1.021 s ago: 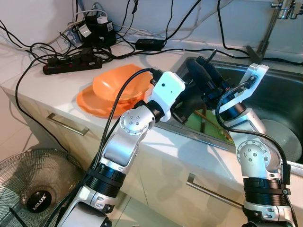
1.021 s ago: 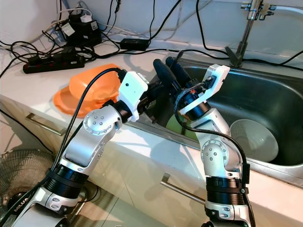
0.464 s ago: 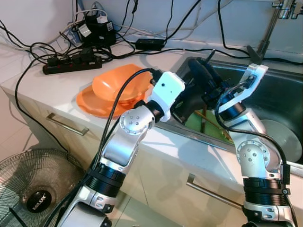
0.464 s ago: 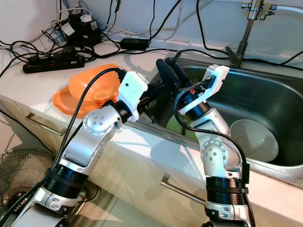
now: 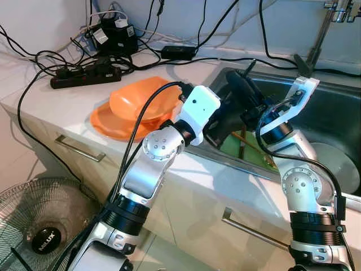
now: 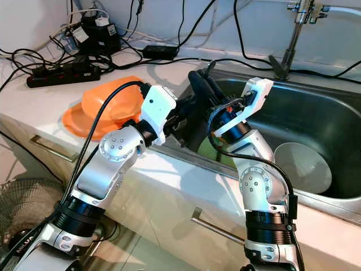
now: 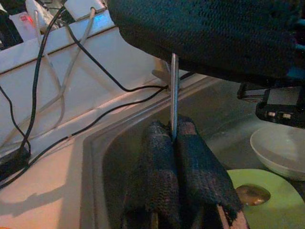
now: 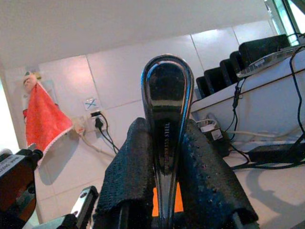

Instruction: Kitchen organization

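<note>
Both claws meet above the sink's (image 5: 338,107) left end: the right claw (image 8: 164,191) is clamped on a metal utensil's handle (image 8: 167,129), the left claw (image 7: 174,167) pinched on its thin shaft (image 7: 174,90), seemingly a handover toward the surface (image 5: 67,99).

Green plate (image 5: 248,148) in the sink mostly hidden behind both arms, white bowl (image 6: 302,165) partly covered by the right arm, faucet (image 6: 299,11) cut off at 1 to 2 o'clock, floor fan (image 5: 34,226) cropped at 7 o'clock
</note>
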### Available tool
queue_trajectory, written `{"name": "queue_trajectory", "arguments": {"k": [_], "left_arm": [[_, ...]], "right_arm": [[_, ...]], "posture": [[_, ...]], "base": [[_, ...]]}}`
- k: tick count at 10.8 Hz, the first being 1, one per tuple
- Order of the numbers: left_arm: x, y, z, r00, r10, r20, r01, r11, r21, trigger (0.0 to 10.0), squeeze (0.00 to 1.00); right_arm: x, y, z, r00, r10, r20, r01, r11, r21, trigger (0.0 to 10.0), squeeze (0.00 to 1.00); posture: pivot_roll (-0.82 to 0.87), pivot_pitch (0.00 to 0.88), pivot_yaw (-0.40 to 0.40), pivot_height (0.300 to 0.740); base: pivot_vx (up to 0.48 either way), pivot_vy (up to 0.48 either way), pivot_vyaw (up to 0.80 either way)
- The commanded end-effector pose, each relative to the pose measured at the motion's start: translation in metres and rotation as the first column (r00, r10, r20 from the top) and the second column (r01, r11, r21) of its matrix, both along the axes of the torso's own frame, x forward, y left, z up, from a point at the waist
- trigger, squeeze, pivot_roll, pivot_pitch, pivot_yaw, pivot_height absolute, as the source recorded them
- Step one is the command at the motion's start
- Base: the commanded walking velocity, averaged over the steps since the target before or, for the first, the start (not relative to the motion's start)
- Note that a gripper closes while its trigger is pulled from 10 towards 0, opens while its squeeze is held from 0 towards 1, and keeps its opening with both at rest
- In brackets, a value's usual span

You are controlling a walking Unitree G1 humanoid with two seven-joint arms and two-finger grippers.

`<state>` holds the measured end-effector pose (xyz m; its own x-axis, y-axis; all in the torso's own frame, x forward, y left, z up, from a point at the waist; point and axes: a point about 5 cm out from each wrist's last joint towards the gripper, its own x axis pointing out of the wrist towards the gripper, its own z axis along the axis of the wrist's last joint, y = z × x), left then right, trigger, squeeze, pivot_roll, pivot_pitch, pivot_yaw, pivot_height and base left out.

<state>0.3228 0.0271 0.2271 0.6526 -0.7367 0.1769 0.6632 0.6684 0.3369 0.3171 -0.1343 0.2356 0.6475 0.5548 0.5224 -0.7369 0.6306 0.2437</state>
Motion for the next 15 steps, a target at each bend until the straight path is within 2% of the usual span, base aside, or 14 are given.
{"name": "queue_trajectory", "arguments": {"k": [1,2,8,9,10,11,12,13,14,15], "left_arm": [[0.004,0.005,0.001,0.999,0.036,0.010,-0.037,0.999,0.005,10.0,0.00],[0.004,0.004,0.001,0.999,0.033,0.008,-0.033,0.999,-0.005,10.0,1.00],[0.006,0.007,0.004,0.998,0.058,0.020,-0.058,0.998,-0.020,10.0,1.00],[0.006,0.008,0.005,0.998,0.059,0.035,-0.059,0.998,-0.013,10.0,0.00],[0.006,0.007,0.004,0.998,0.058,0.036,-0.058,0.998,-0.012,10.0,0.00],[0.005,0.007,0.004,0.998,0.056,0.031,-0.055,0.998,-0.012,10.0,0.00],[0.004,0.007,0.002,0.999,0.048,0.024,-0.048,0.999,-0.010,10.0,0.00],[0.003,0.007,0.001,0.999,0.042,0.021,-0.042,0.999,-0.008,10.0,0.00],[0.003,0.007,0.001,0.999,0.041,0.018,-0.041,0.999,-0.009,10.0,0.00],[0.002,0.008,-0.002,0.999,0.041,0.001,-0.041,0.999,-0.007,10.0,0.00]], "right_arm": [[0.000,0.006,0.000,1.000,0.025,0.007,-0.025,1.000,-0.007,0.0,0.00],[0.000,0.007,0.000,1.000,0.026,0.008,-0.026,1.000,-0.010,0.0,0.00],[0.009,0.000,0.002,0.999,-0.047,-0.003,0.047,0.999,0.008,0.0,0.00],[0.016,-0.009,0.007,0.993,-0.116,-0.009,0.117,0.993,0.033,0.0,0.00],[0.026,-0.021,0.010,0.977,-0.211,-0.033,0.213,0.976,0.054,0.0,0.00],[0.036,-0.035,0.012,0.949,-0.305,-0.077,0.311,0.947,0.078,10.0,0.00],[0.044,-0.046,0.010,0.911,-0.396,-0.120,0.406,0.910,0.079,10.0,0.00],[0.053,-0.057,0.008,0.856,-0.494,-0.153,0.506,0.861,0.047,10.0,0.00],[0.057,-0.061,0.007,0.829,-0.538,-0.152,0.545,0.838,0.009,10.0,0.00],[0.069,-0.067,-0.002,0.769,-0.623,-0.145,0.611,0.783,-0.118,10.0,0.00]], "posture": [[0.10,0.006,0.098,0.740],[0.10,0.000,0.097,0.740],[0.10,0.000,0.091,0.740],[0.10,0.000,0.091,0.740],[0.10,0.000,0.088,0.740],[0.11,0.000,0.086,0.740],[0.11,0.000,0.085,0.740],[0.11,0.000,0.084,0.740],[0.11,0.000,0.084,0.740],[0.12,0.000,0.080,0.740]], "base": [[0.000,0.000,0.00],[0.000,0.000,0.00],[0.000,0.000,0.00],[0.000,0.000,0.00],[0.000,0.000,0.00],[0.000,0.000,0.00],[0.000,0.000,0.00],[0.000,0.000,0.00],[0.000,0.000,0.00],[0.000,0.000,0.00]]}}
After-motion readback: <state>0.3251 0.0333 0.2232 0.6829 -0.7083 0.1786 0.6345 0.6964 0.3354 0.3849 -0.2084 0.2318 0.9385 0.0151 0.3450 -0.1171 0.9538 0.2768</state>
